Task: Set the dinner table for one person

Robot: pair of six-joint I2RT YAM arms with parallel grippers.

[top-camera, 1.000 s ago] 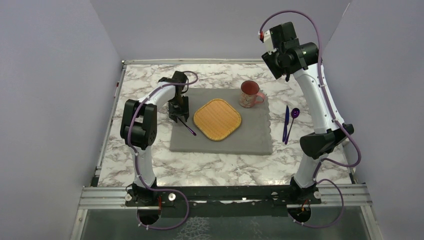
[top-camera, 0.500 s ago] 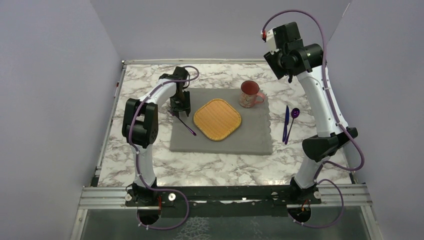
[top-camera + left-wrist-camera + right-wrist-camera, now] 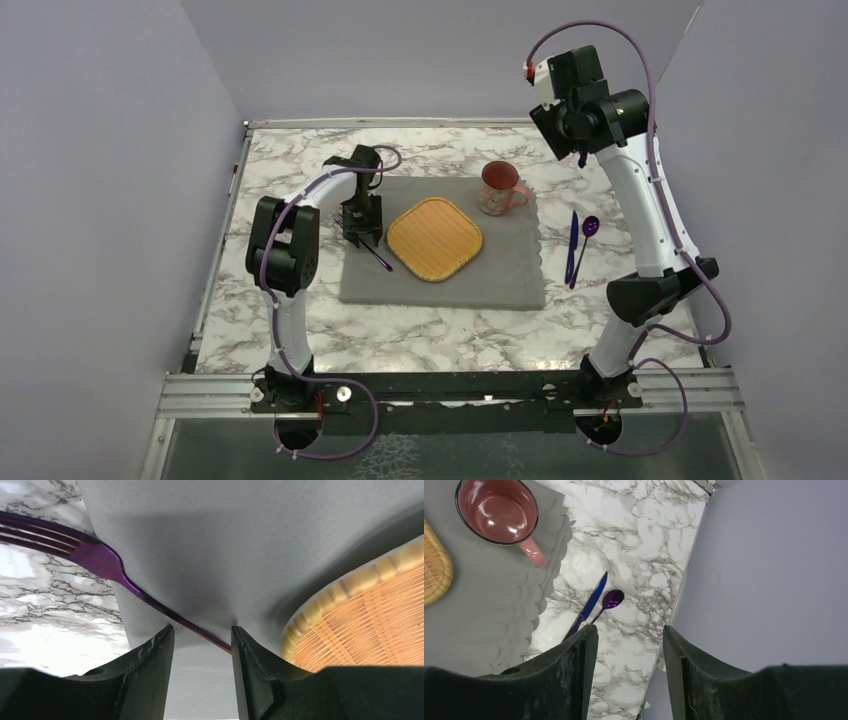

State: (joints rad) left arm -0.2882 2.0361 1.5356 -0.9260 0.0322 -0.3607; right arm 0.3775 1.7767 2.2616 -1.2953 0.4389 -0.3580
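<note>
Marble dinner table [image 3: 440, 335]: fork [image 3: 107, 562] lies slanted on grey placemat [image 3: 445, 285], tines overhanging; left gripper [image 3: 201, 632], jaws parted, has dropped back astride its handle, likely regrasping to straighten; right gripper [image 3: 630, 630] wide, empty, raised

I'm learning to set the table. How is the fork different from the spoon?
The fork has prongs; the spoon has a round bowl. The fork lies partly on the mat; the spoon lies wholly on the table, beside the knife. Both are purple.
</note>
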